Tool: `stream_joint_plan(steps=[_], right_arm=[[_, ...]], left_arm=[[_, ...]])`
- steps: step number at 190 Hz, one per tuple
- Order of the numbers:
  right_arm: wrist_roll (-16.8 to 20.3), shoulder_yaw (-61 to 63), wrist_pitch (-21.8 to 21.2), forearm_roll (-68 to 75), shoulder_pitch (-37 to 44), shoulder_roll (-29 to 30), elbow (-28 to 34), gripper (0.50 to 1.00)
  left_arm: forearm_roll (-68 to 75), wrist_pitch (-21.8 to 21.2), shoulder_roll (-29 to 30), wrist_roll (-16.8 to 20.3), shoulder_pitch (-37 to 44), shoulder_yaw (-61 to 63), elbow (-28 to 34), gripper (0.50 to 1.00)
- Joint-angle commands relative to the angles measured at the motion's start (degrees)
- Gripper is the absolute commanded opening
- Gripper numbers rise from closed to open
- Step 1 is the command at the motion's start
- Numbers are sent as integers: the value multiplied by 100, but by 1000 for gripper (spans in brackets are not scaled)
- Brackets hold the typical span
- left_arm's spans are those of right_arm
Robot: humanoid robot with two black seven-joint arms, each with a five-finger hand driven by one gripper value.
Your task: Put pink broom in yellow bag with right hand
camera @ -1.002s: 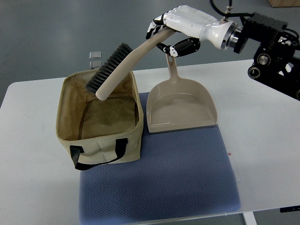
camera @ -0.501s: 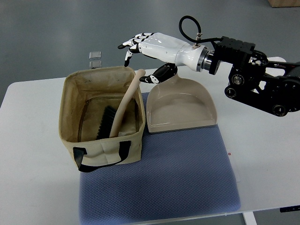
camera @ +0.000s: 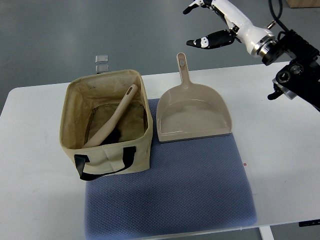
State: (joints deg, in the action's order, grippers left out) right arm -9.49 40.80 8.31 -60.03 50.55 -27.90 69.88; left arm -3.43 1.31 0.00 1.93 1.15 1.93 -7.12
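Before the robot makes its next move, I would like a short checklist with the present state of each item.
1. Broom inside the bag: ok, it lies slanted, handle end toward the far right corner.
2. Right hand free of the broom: ok, fingers spread, holding nothing, raised above the far table edge.
3. Bag upright on the blue mat: ok.
4. Dustpan undisturbed beside the bag: ok, flat on the mat.
5. Broom bristles fully down on the bag's floor: cannot tell, hidden in shadow.
6. Left hand position: cannot tell, out of view.

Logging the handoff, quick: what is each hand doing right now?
Left hand: not in view.
Right hand: open, fingers spread, holding nothing, raised beyond the table's far edge. The broom lies inside the bag.
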Motion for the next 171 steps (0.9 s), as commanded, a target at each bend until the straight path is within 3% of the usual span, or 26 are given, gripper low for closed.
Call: stream_joint_plan(steps=[1, 70, 95, 127, 171], right_arm=[[281, 859, -40, 642, -599, 74, -62, 915], [791, 2863, -136, 2119, -1671, 900, -580, 917], [799, 3118, -585, 2250, -1856, 1155, -914, 919], [782, 3487, -1533, 2189, -2137, 1533, -1301, 928], [553, 3681, -1613, 2250, -2260, 1638, -1433, 928]], left_arm=[[0, 1, 0, 0, 0, 0, 0, 1000], [0, 1, 0, 0, 0, 0, 0, 1000], [0, 1, 0, 0, 0, 0, 0, 1000], [0, 1, 0, 0, 0, 0, 0, 1000], [-8, 1, 0, 0, -1, 0, 0, 1000]])
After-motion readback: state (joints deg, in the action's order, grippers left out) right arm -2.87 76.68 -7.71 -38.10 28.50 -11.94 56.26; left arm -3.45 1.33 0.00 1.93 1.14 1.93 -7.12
